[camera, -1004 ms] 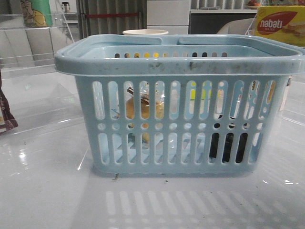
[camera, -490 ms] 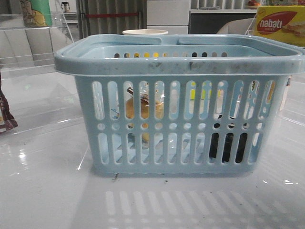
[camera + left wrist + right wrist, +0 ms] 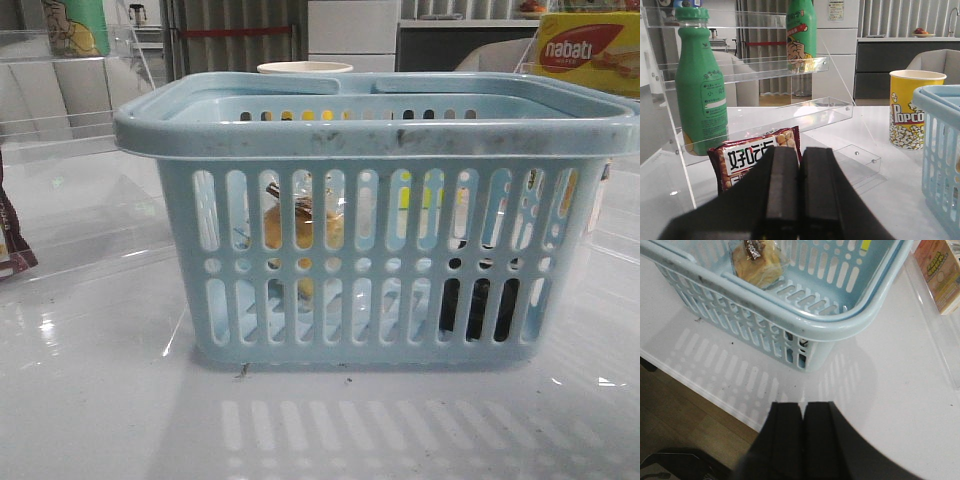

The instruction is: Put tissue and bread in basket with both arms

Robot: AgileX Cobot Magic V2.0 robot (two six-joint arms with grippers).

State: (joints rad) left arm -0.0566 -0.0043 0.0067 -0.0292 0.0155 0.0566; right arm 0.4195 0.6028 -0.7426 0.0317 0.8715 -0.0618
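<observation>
The light-blue basket stands in the middle of the table in the front view. Through its slots I see the golden bread in its clear wrapper at the left and the nearly black tissue pack low at the right. The right wrist view shows the basket's corner with the bread inside; the tissue is only a dark glimpse behind the slots there. My left gripper is shut and empty, away from the basket. My right gripper is shut and empty near the table's front edge. Neither gripper shows in the front view.
A brown-and-white snack packet stands just beyond my left fingers. A clear acrylic shelf holds green bottles. A popcorn cup stands by the basket. A yellow nabati box is at the back right. The table edge is close to my right gripper.
</observation>
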